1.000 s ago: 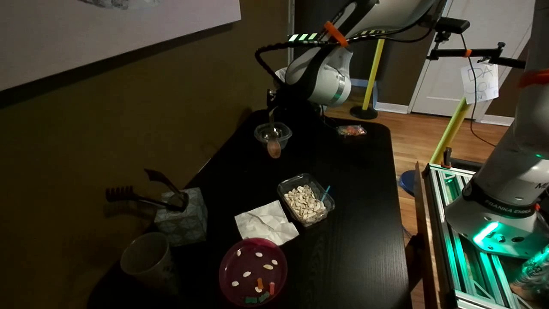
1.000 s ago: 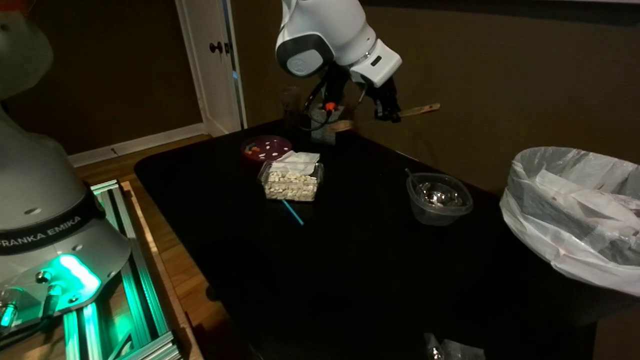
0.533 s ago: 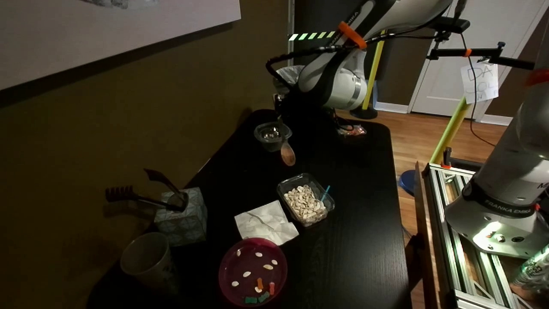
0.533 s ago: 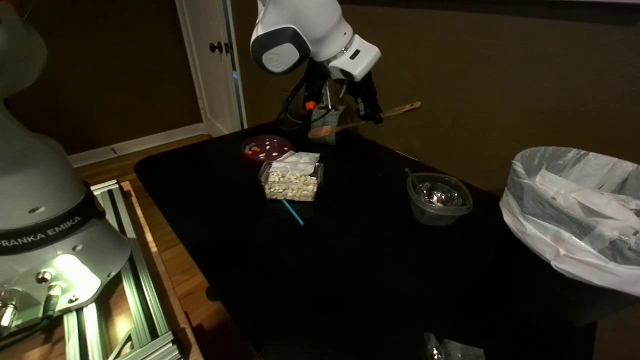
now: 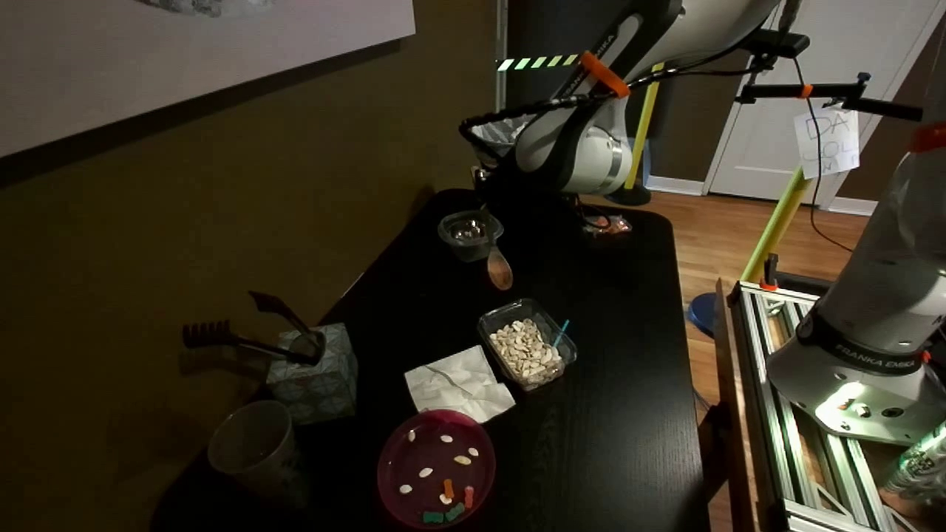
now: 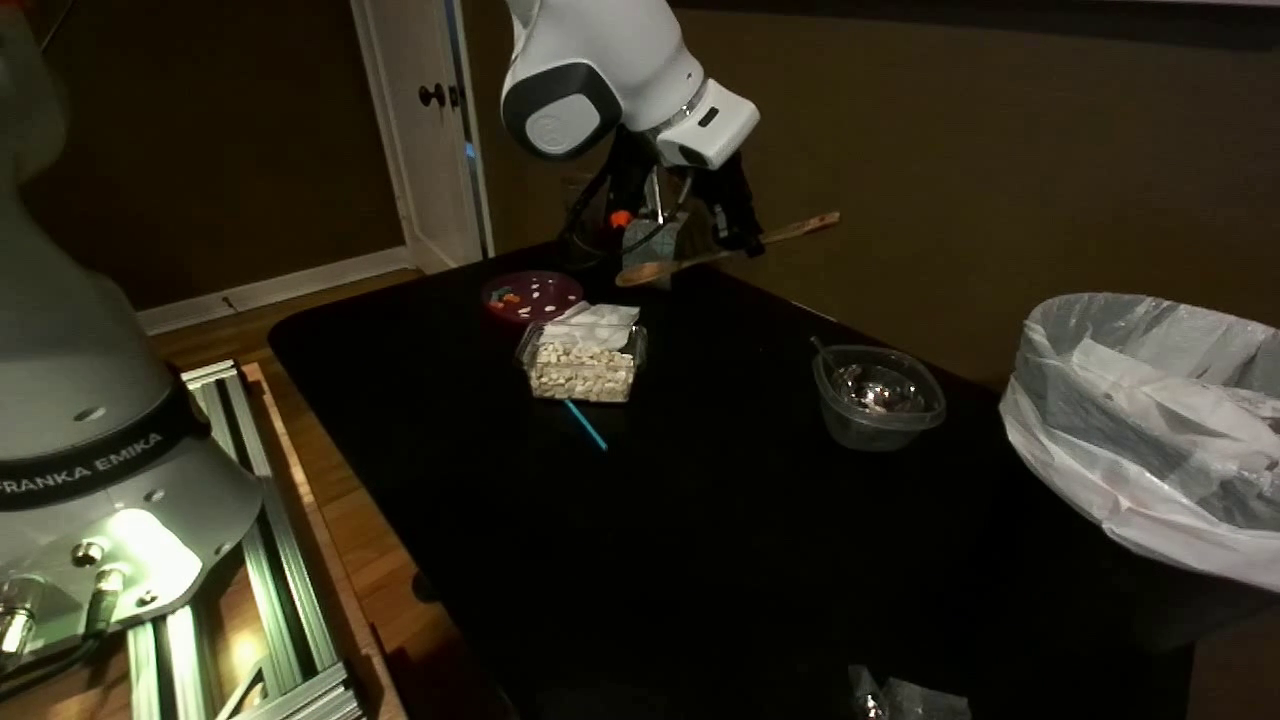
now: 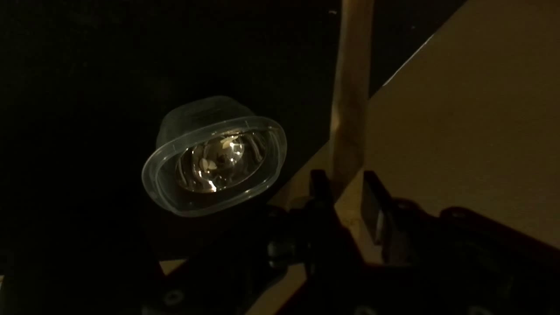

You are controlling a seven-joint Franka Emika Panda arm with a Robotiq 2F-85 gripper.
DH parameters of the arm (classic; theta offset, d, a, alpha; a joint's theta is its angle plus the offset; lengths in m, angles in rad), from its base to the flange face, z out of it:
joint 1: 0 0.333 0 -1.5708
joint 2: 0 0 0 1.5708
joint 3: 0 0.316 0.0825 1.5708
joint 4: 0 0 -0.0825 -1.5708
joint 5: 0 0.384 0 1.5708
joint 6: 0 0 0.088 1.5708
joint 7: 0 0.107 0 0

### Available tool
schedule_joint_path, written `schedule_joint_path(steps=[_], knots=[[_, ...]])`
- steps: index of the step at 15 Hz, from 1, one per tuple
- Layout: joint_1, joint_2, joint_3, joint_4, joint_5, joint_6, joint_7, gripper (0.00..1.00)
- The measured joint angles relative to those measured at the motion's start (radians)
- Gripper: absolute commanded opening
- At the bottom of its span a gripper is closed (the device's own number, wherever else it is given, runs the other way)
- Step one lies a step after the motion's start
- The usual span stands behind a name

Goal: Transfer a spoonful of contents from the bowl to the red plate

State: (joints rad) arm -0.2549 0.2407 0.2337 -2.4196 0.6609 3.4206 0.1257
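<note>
Gripper is clamped on the wooden spoon partway along the handle, fingers parted just enough for the wood. Spoon is clear of the table, head lower than tail; in an exterior view the head shows between the bowl and the clear tub. No load visible on it, so I read this as pre-scoop.

Can't tell which container the task means: bowl shows a few pale pieces, tub has plenty of them. If tub: centre the head over them, go in shallow, slide, level, then lift. Don't press hard, it looks light and may skid. Mind the blue stick at its side. If bowl: sweep pieces up against the shiny wall.

Watch for handle twist in the pads under load. Carry slow and level past the napkin to the red plate, near the tub, and tip low over a bare patch; it already has scattered pieces.
</note>
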Motion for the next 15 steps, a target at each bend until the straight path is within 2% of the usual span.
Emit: schedule_joint_path(steps=[4, 6, 10, 13, 15], knots=[[0.005, 0.001, 0.008, -0.035, 0.006, 0.243, 0.006, 0.06], [0.062, -0.004, -0.048, -0.08, -0.003, 0.331, 0.017, 0.06], [0.169, -0.012, -0.12, -0.176, -0.003, 0.405, 0.031, 0.06], [0.232, -0.011, -0.124, -0.228, -0.003, 0.448, 0.072, 0.06], [0.272, -0.001, -0.123, -0.242, -0.003, 0.517, 0.116, 0.06]])
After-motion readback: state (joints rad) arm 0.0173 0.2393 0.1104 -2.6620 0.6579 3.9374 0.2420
